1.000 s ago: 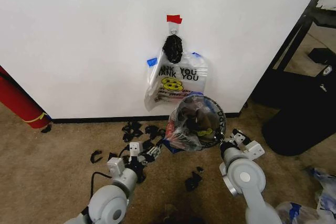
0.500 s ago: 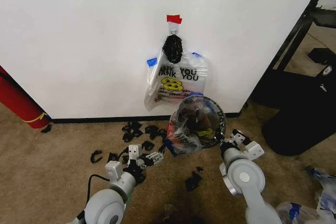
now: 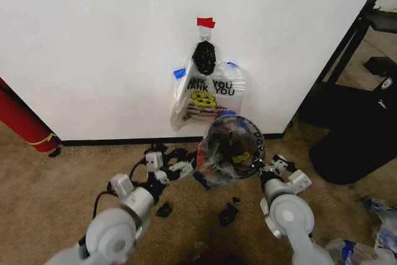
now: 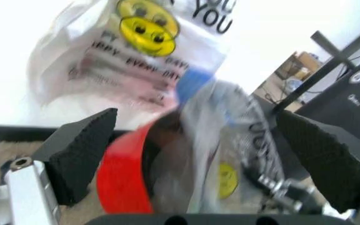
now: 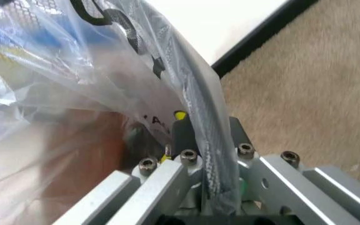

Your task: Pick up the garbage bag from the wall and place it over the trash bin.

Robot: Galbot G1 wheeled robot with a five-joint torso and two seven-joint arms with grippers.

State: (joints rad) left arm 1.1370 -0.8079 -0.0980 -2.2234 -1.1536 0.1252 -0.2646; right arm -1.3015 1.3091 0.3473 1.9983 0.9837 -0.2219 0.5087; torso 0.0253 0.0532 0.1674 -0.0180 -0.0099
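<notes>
Right claw clamps bagged trash bin rim; left claw beside.

Hanging bag bundle on the wall: black print is reading "…NK YOU" over "ANK YOU", first letters folded out of view, above a yellow smiley face. Smaller lines below the smiley are showing but cannot be read from the head view. In the left wrist view the same bundle is showing "YOU" beside the smiley, plus blurred black lettering ending "DAY". The garbage bag over the trash bin is carrying black letters too crumpled to read.
</notes>
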